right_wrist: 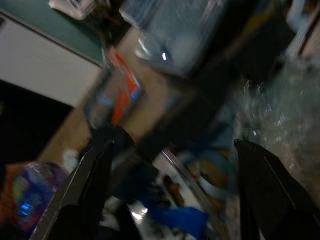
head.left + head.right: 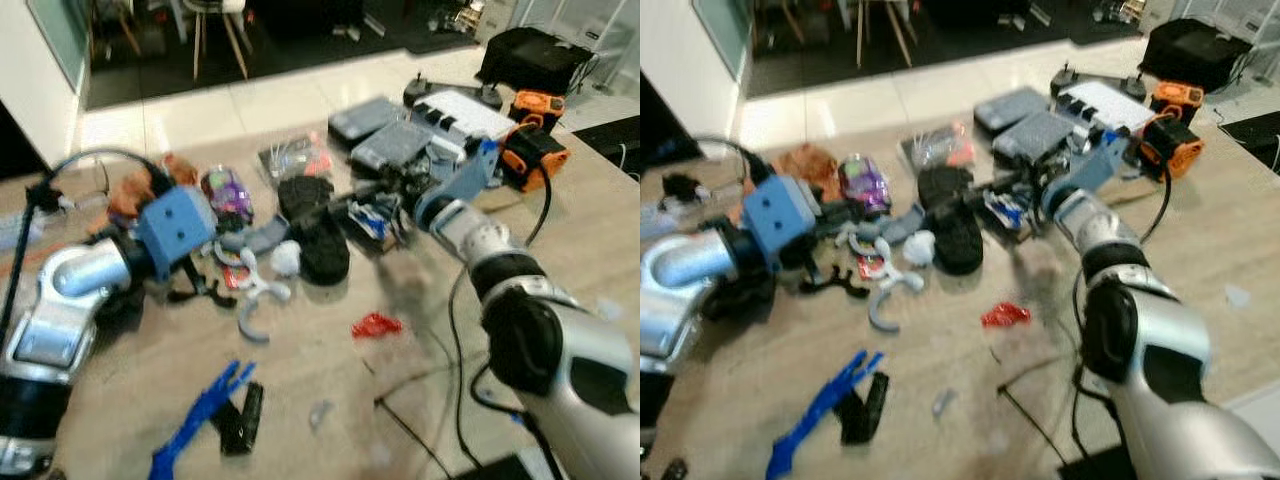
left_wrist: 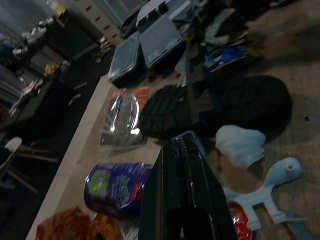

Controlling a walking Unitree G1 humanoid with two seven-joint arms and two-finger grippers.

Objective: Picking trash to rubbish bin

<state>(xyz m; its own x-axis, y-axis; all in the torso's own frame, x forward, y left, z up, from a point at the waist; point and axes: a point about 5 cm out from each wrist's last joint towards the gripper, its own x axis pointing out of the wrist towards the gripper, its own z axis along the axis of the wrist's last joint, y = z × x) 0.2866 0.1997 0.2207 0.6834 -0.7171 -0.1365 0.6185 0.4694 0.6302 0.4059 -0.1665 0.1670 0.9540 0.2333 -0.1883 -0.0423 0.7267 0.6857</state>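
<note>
Cluttered wooden table [image 2: 560, 230], right gripper [image 1: 170, 165] jaws wide over blue wrapper [image 2: 372, 217], left gripper [image 3: 187, 200] jaws closed beside black shoe sole

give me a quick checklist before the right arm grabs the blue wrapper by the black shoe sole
1. Right gripper fingers spread: ok, wide apart in the right wrist view.
2. Blue wrapper lies between those fingers: ok, it sits in the gap, though the view is blurred.
3. Fingers touching the wrapper: cannot tell.
4. Black shoe sole clear of the grasp: not ok, it lies right beside the wrapper.
5. Left gripper out of the way: ok, fingers shut, pointing at the shoe sole from the other side near the purple drink can.
6. Rubbish bin located: cannot tell.
</note>
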